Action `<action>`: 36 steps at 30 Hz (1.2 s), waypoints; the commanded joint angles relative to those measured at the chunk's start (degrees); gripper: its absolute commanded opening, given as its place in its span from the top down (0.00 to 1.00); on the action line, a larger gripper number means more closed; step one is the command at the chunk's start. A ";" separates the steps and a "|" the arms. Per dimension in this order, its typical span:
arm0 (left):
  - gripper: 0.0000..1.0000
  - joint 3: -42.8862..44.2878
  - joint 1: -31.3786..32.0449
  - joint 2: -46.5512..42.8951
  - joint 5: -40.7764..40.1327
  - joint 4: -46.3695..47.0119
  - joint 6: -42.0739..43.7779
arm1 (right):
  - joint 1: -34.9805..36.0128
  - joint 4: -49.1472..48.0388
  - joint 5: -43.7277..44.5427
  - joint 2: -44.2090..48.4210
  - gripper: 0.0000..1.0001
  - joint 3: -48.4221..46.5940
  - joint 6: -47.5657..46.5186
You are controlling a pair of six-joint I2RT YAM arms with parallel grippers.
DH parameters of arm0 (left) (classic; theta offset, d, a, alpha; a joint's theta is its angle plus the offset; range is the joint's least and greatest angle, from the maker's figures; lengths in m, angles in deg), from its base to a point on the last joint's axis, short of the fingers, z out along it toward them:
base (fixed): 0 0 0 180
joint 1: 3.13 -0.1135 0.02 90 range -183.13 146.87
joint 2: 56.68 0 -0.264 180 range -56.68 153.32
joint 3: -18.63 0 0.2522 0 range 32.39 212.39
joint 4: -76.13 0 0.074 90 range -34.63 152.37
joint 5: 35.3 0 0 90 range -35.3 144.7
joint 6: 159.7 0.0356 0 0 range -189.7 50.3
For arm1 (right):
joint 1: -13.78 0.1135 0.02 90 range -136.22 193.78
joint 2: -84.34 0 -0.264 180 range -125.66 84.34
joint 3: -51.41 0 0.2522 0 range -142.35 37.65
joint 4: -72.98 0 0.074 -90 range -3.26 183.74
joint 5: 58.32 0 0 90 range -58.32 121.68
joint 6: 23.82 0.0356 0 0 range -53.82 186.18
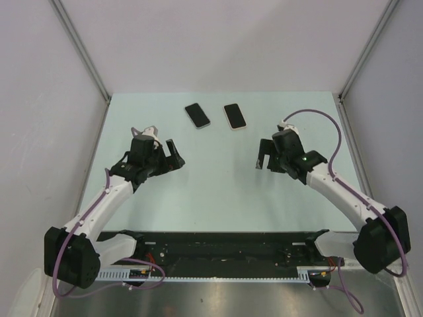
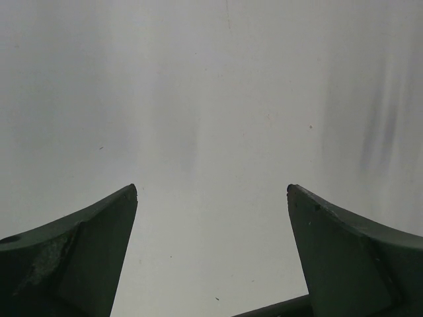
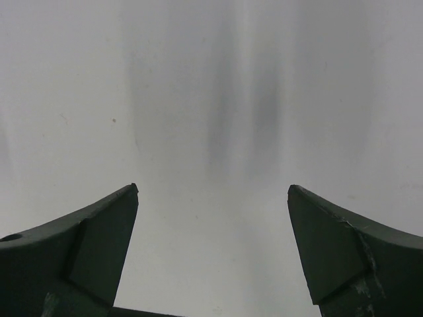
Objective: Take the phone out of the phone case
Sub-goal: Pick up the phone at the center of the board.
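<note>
Two flat dark rectangles lie side by side at the far middle of the table in the top view. The left one (image 1: 197, 115) is black with a thin pale edge. The right one (image 1: 234, 116) is dark with a lighter rim. I cannot tell which is the phone and which the case. My left gripper (image 1: 176, 157) is open and empty, near and left of them. My right gripper (image 1: 262, 157) is open and empty, near and right of them. Both wrist views show only bare table between my open fingers (image 2: 106, 231) (image 3: 330, 238).
The pale green table (image 1: 218, 191) is walled by white panels at the left, right and back. A black rail with cables (image 1: 225, 247) runs along the near edge between the arm bases.
</note>
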 commanded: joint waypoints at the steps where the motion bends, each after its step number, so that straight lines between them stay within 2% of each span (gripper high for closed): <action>1: 0.00 1.81 0.03 -2.55 0.65 0.80 0.96 | -0.08 0.11 -0.20 -7.06 0.00 -10.31 -5.23; 4: 0.00 1.90 0.03 -2.20 4.35 1.24 2.90 | -0.86 1.69 -0.98 -15.14 0.00 -19.01 -8.04; 12: 0.00 2.25 0.12 -2.99 5.68 0.19 2.90 | -5.09 7.14 -2.74 -38.76 0.00 -43.26 -12.36; 15: 0.00 2.25 0.03 -3.78 6.37 -0.34 3.16 | -5.88 10.04 -2.92 -45.90 0.00 -54.77 -13.67; 16: 0.00 2.16 0.03 -4.04 6.81 -0.43 3.25 | -5.97 11.61 -3.62 -51.06 0.00 -60.46 -14.37; 20: 0.00 1.46 0.03 -5.54 7.61 -0.43 2.99 | -6.67 13.82 -3.88 -61.20 0.00 -72.96 -13.77; 25: 0.00 1.55 0.03 -6.68 6.64 -1.39 3.34 | -7.02 8.39 -7.31 -66.04 0.00 -75.81 -14.56; 36: 0.00 1.81 0.03 -4.14 7.26 -1.04 3.07 | -7.73 7.85 -13.99 -78.08 0.00 -87.05 -14.91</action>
